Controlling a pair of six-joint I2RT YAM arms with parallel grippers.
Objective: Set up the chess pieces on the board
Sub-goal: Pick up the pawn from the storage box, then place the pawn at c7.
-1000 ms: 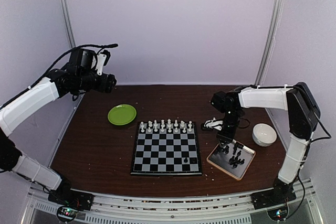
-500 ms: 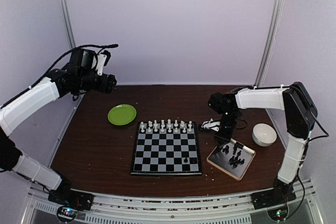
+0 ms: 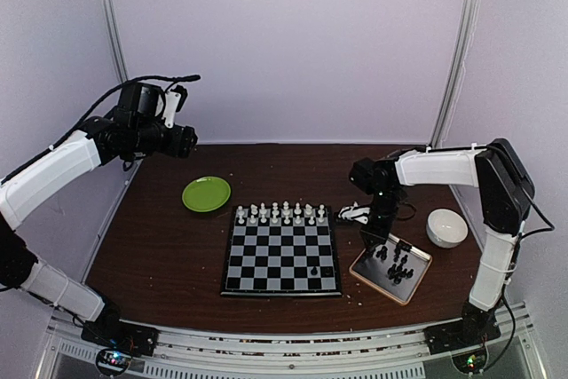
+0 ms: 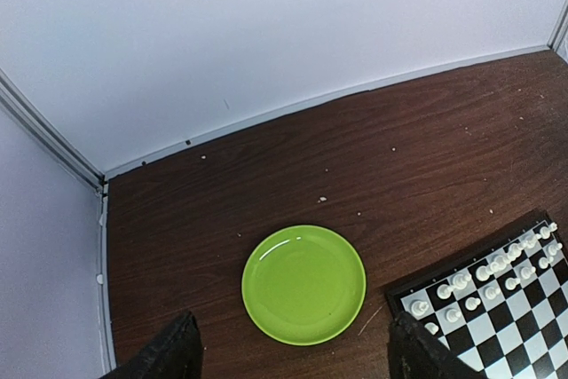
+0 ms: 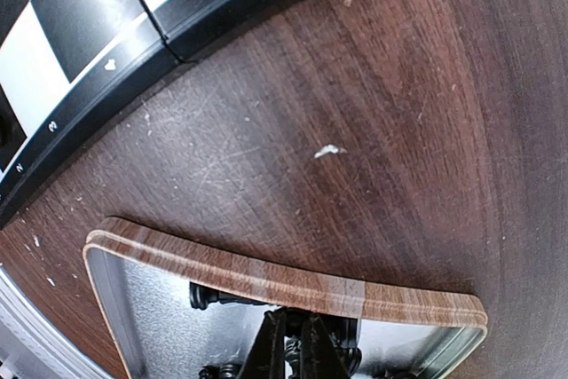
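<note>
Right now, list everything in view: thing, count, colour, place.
board: one, grey-and-black checks, table centre
white chess pieces: roughly sixteen, white, board's two far rows
black chess pieces: two, black, board's near right
black chess pieces: several, black, in the tray
tray: one, tan rim, right of board
plate: one, green, far left of board
bowl: one, white, right of tray
small white thing: white, by board's far right corner, unidentifiable
table: one, dark brown
left gripper: open, raised far left
right gripper: shut, down in tray
</note>
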